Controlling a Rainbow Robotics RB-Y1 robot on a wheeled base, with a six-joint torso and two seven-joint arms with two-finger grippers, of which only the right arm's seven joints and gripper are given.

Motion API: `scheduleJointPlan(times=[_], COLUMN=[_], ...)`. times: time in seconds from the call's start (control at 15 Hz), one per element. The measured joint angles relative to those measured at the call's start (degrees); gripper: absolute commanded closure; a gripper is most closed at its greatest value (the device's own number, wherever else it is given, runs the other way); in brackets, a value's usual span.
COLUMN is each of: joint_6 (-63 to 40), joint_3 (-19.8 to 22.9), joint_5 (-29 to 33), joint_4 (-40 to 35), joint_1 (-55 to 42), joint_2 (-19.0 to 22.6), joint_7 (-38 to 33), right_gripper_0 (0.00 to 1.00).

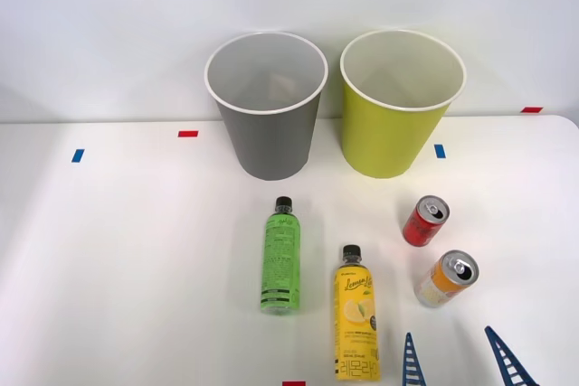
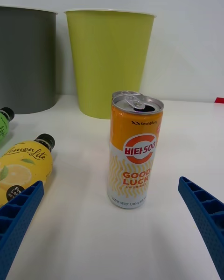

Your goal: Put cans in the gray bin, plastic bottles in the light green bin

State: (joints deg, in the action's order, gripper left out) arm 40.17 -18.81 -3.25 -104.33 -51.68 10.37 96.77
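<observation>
Your right hand point(image 1: 461, 359) is hanging spread wide at the near edge of the white desk point(image 1: 136, 250), its two blue ribbed fingers point(image 2: 18, 214) standing well apart and gripping nothing, touching nothing. In the wrist view the small orange and white aluminium can point(image 2: 134, 151) with the silver pull-tab top is standing upright between the two fingers and just ahead of their tips, with clear desk showing on both sides of it. In the front view that same can point(image 1: 447, 278) is sitting just beyond the hand, and the small red aluminium can point(image 1: 425, 221) is standing a little farther back, near it. The slim yellow plastic bottle point(image 1: 356, 324) with the black cap and lemon label is lying flat just to the left of the hand, cap pointing toward the bins, and the slim bright green plastic bottle point(image 1: 281, 256) with black print is lying flat farther left. At the far side of the desk you are looking at the tall tapered gray plastic bin point(image 1: 268, 137) with a white rim and, just beside it on the right, the matching yellow-green plastic bin point(image 1: 391, 137), both standing upright.
</observation>
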Motion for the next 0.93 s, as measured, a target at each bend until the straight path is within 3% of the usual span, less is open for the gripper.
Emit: scheduleJointPlan(times=[0.93], joint_6=[0.0], joint_3=[0.0], joint_5=[0.0], joint_4=[0.0], joint_1=[0.0], joint_2=[0.0], joint_7=[0.0], right_gripper_0=[0.00])
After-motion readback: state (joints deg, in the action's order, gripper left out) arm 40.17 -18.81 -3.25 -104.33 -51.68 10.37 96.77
